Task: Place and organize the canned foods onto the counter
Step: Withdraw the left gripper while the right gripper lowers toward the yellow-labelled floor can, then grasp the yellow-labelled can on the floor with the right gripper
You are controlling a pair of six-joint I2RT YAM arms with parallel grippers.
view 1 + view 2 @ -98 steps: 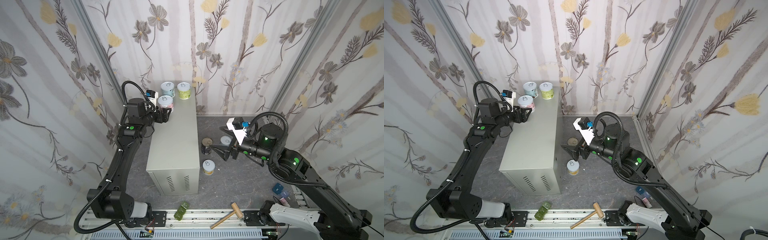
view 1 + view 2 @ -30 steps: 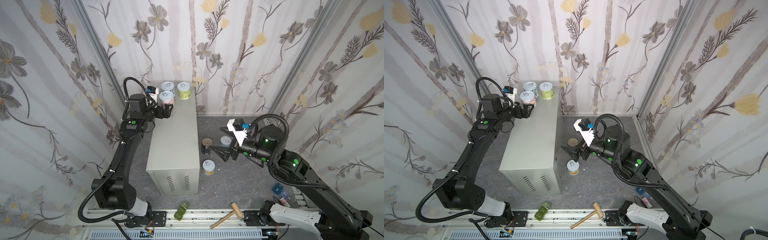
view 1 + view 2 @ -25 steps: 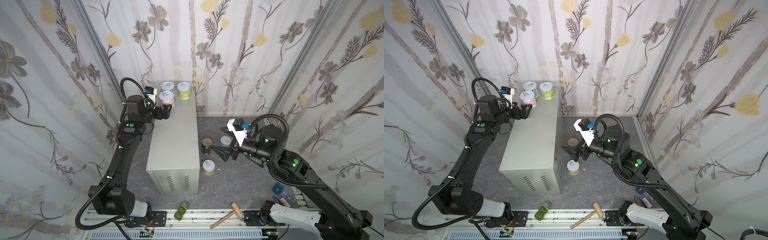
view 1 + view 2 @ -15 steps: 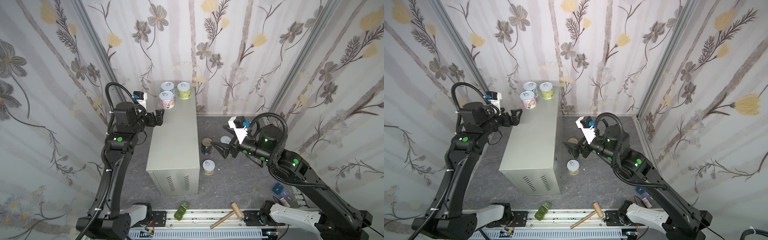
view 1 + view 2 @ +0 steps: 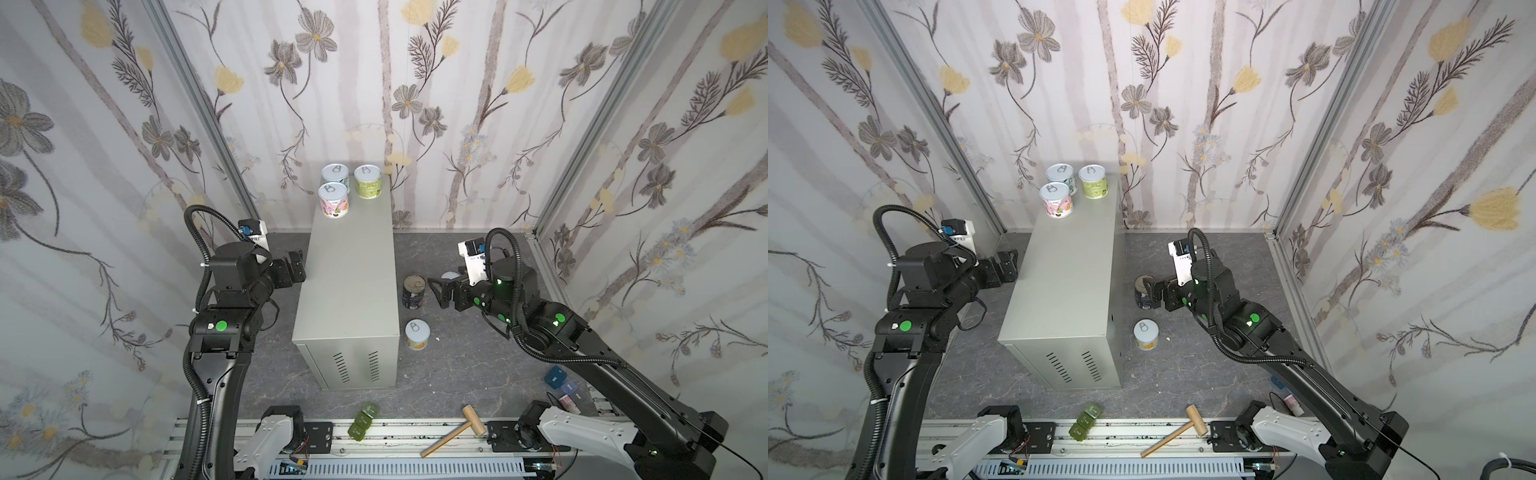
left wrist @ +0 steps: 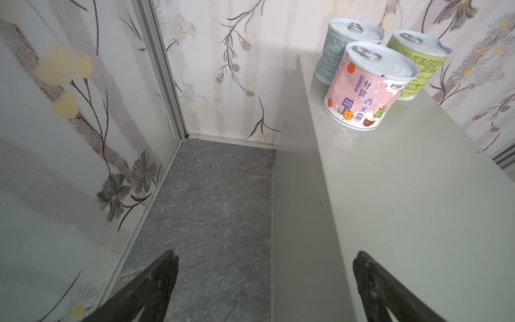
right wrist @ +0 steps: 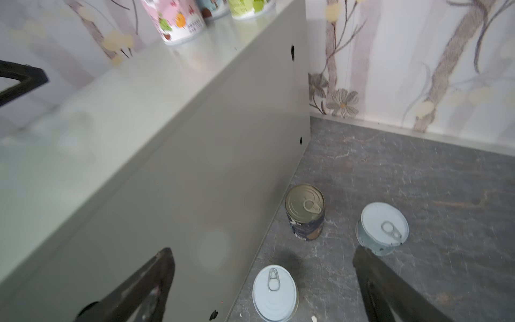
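We find the pink can, the pale blue can and the green can standing upright together at the far end of the counter, close to the back wall. The pink one is nearest the front. The left gripper hangs at the counter's left edge, its jaws spread wide and holding nothing. In the left wrist view the pink can lies ahead of it and well apart.

Three more cans stand on the floor to the right of the counter. The tall dark navy can is near the counter's side wall, and the yellow-labelled can sits nearer the front. A pale-lidded can stands farther out, mostly hidden behind the right arm in both top views.

The right gripper hovers above them, wide open and empty, just beside the navy can in both top views. In the right wrist view the navy can lies ahead, between the two fingers, and is not touched.
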